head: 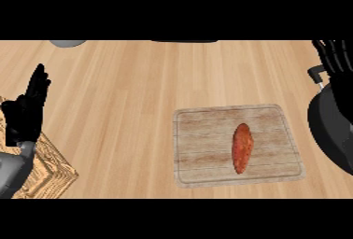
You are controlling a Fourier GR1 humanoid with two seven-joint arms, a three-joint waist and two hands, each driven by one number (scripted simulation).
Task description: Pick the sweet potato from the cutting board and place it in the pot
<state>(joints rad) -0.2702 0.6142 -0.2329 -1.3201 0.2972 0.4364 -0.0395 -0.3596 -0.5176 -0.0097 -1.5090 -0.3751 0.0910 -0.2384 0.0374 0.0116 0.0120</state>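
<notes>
Left hand, black, on a grey forearm: shows at the left edge of the head view, fingers straight and together, pointing up toward the far edge of the counter, thumb set a little apart. It holds nothing and touches nothing visible. It is at rest over the left edge of the light wooden counter, above a block of lighter, strongly grained wood that sits at the near left corner.

Right hand, black: the fingers and part of the palm or back show, at the upper right edge of the view, hanging above the pot. They look slightly spread and not curled round anything; nothing is in them. The rest of the hand is out of view.

Dark grey round pot: at the right edge of the counter, cut off by the view's edge, with a dark handle stub on its far side. Its inside cannot be made out from here.

Pale rectangular wooden cutting board with a grooved rim: lies flat right of centre, just beside the pot, slightly turned against the counter's edges.

Long orange-red sweet potato: lies on the board, right of the board's middle, long axis running roughly from the near edge to the far edge, both ends tapered. It is well apart from both hands.

At the far edge of the counter: a grey rounded object near the left corner and a dark flat shape near the middle, both cut off.
</notes>
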